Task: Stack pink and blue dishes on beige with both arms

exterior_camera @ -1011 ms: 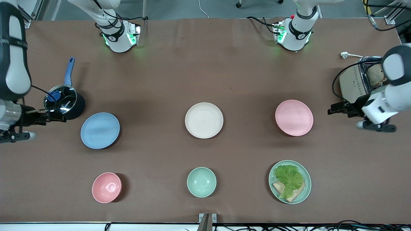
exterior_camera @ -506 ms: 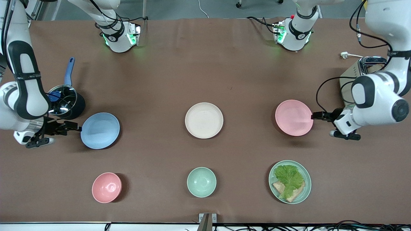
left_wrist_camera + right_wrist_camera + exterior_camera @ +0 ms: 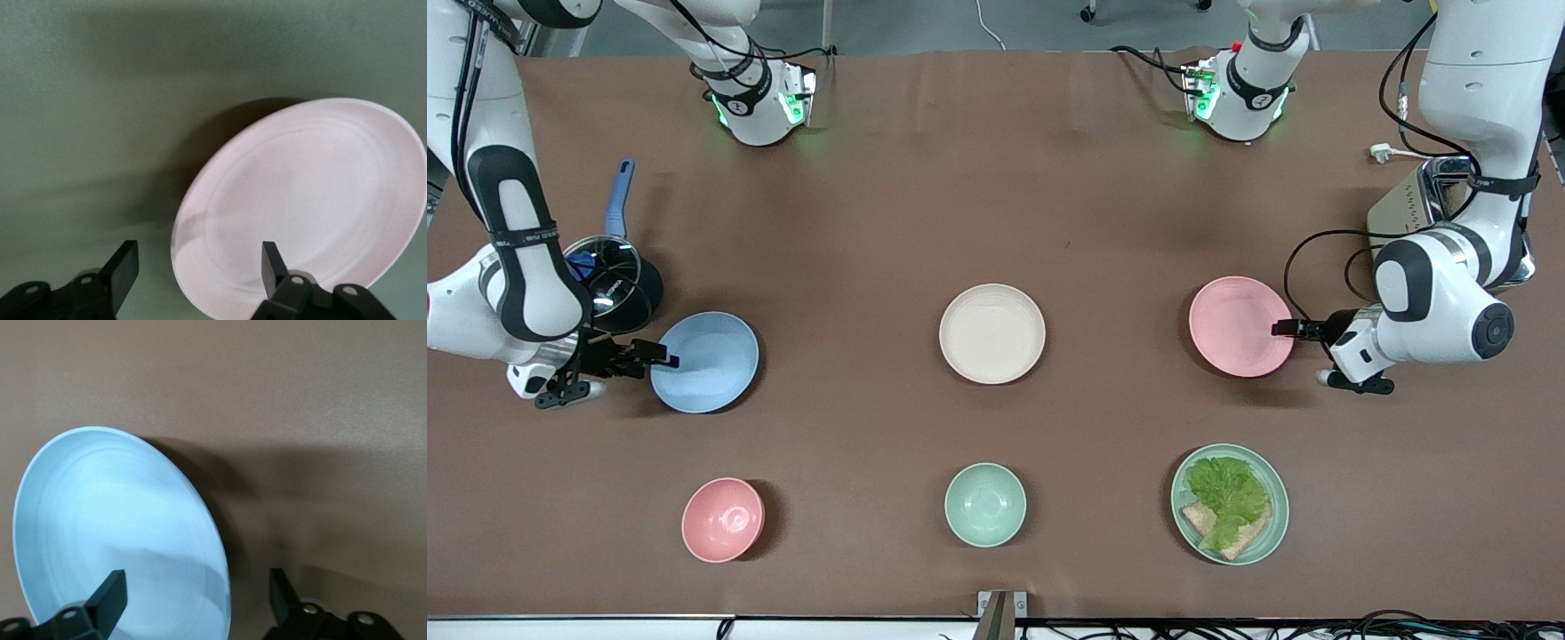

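The beige plate (image 3: 992,333) lies at the middle of the table. The blue plate (image 3: 703,361) rests toward the right arm's end, the pink plate (image 3: 1240,325) toward the left arm's end. My right gripper (image 3: 660,356) is open at the blue plate's outer rim; in the right wrist view the blue plate (image 3: 113,527) has its rim between the spread fingers (image 3: 110,595) of that gripper (image 3: 195,592). My left gripper (image 3: 1282,329) is open at the pink plate's outer rim; the left wrist view shows the pink plate (image 3: 307,200) with its edge inside the open gripper (image 3: 198,267).
A dark pot with a glass lid and blue handle (image 3: 609,284) stands close by the right arm's wrist. A toaster (image 3: 1432,213) sits beside the left arm. Nearer the front camera are a pink bowl (image 3: 722,519), a mint bowl (image 3: 984,504) and a mint plate with lettuce and bread (image 3: 1230,503).
Both arms have come down toward the plates. Each open gripper has reached the outer rim of its plate. The plates have not moved.
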Available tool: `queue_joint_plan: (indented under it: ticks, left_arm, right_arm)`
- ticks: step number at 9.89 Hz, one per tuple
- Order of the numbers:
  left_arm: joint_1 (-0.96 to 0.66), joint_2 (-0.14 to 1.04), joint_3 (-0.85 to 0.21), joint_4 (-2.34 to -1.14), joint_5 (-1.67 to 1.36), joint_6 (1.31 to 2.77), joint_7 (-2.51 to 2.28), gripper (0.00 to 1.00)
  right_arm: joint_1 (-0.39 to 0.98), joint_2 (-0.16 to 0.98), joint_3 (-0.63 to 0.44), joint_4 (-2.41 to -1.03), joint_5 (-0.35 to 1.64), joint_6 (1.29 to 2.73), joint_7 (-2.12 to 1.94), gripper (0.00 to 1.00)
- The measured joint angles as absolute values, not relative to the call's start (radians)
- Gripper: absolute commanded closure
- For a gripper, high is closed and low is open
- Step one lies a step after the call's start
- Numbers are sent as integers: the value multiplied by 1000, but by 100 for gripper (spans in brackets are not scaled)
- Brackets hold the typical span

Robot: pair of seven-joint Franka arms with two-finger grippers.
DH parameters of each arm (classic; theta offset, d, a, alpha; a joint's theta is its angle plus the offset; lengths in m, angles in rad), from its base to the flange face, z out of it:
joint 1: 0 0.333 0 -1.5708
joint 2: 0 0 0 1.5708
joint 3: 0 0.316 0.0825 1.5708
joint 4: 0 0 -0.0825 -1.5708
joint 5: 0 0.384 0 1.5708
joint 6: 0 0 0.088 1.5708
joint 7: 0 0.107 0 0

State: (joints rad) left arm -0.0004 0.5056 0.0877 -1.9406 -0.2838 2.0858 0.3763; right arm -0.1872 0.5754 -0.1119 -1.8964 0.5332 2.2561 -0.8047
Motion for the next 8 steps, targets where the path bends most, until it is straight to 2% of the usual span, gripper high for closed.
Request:
queue_joint_plan:
  ticks: [1,2,3,4,5,8]
  left_arm:
    - [0,518,88,-1941,-294,2086,376,47]
    - [0,528,88,-1940,-301,2089,378,62]
    - [0,534,88,-1940,-302,2093,386,82]
    - [-1,535,88,-1940,-302,2103,393,94]
    - [-1,535,88,-1939,-302,2116,396,98]
    - [0,511,74,-1914,-306,2122,400,99]
  right_arm:
    - [-187,583,-112,-1897,538,2257,-808,39]
    - [-187,588,-112,-1898,542,2257,-811,69]
    - [-187,589,-112,-1899,545,2257,-812,98]
    - [-187,589,-112,-1899,547,2256,-811,99]
    - [-187,589,-115,-1896,548,2256,-810,99]
    - [-182,587,-158,-1833,549,2174,-794,99]
